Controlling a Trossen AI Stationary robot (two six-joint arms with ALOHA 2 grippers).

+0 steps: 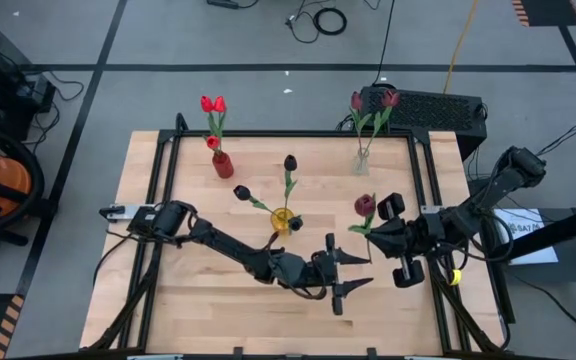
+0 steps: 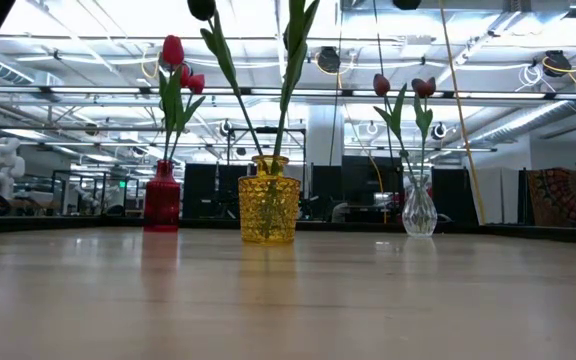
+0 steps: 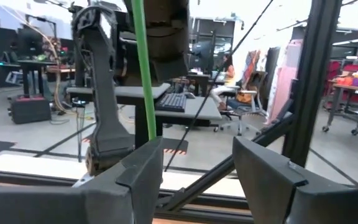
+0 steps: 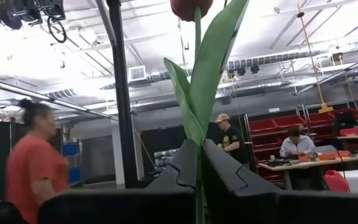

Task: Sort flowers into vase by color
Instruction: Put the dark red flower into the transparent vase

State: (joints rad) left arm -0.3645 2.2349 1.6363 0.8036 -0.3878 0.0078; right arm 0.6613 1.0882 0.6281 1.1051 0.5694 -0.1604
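Observation:
My right gripper (image 1: 373, 232) (image 4: 196, 155) is shut on a maroon tulip (image 1: 365, 206) near the table's right side. My left gripper (image 1: 358, 272) (image 3: 197, 168) is open just near of it; the tulip's green stem (image 3: 144, 81) stands right beyond one fingertip (image 3: 143, 163), and I cannot tell whether they touch. A red vase (image 1: 223, 165) with red tulips, a yellow vase (image 1: 282, 220) with black tulips and a clear vase (image 1: 361, 160) with maroon tulips stand upright on the table. The low view shows neither gripper. My right gripper pinches the maroon tulip's stem (image 4: 197, 134) between its two fingers, just below the leaves (image 4: 209, 68). The fingers come about level from the table's right, across the stem. The flower stands upright and is lifted clear, its head (image 4: 191, 6) above the fingers.
A black frame rail (image 1: 298, 133) runs round the wooden tabletop. A dark box (image 1: 428, 108) sits past the far right corner. People (image 4: 33, 158) stand and sit in the room beyond. The near half of the tabletop (image 1: 208, 310) is bare wood.

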